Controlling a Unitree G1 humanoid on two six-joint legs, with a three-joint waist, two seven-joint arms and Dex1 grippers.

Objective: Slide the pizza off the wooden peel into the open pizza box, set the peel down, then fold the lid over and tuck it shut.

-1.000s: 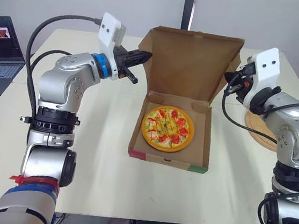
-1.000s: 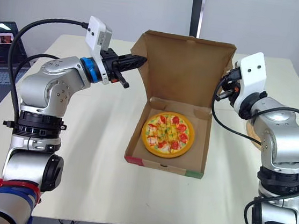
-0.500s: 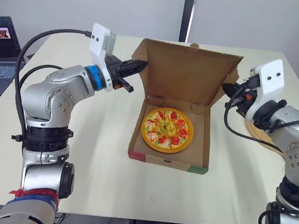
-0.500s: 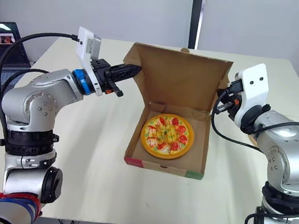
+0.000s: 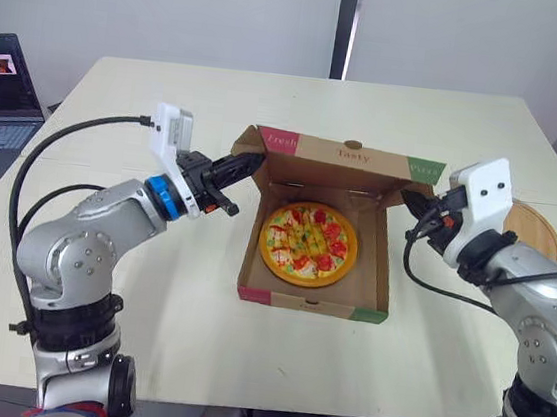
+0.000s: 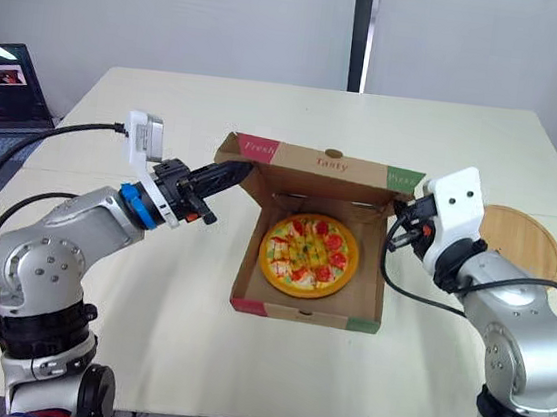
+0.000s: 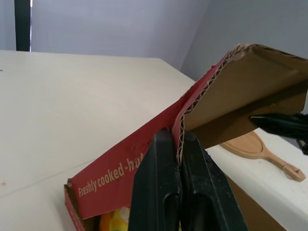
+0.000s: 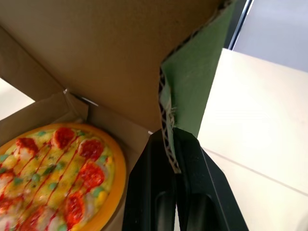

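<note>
One corrugated cardboard box [image 5: 314,298] is sitting on the pale table [image 5: 193,340]. Its lid [image 5: 350,154] is leaning half-folded over one round pizza [image 5: 308,242] lying flat inside. The left gripper [image 5: 252,162] is pinching the lid's red side flap [image 7: 144,144], fingers closed tight on its edge. The right gripper [image 5: 412,201] is clamping the lid's green flap [image 8: 192,82] likewise. One smooth round wooden peel [image 5: 533,225] is lying on the table beyond the right gripper, apart from the box.

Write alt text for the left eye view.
The left gripper and right gripper each pinch a side flap of the brown cardboard pizza box's lid, half-lowered over the round orange-rimmed pizza. A wooden peel lies on the cream table by the right arm.
</note>
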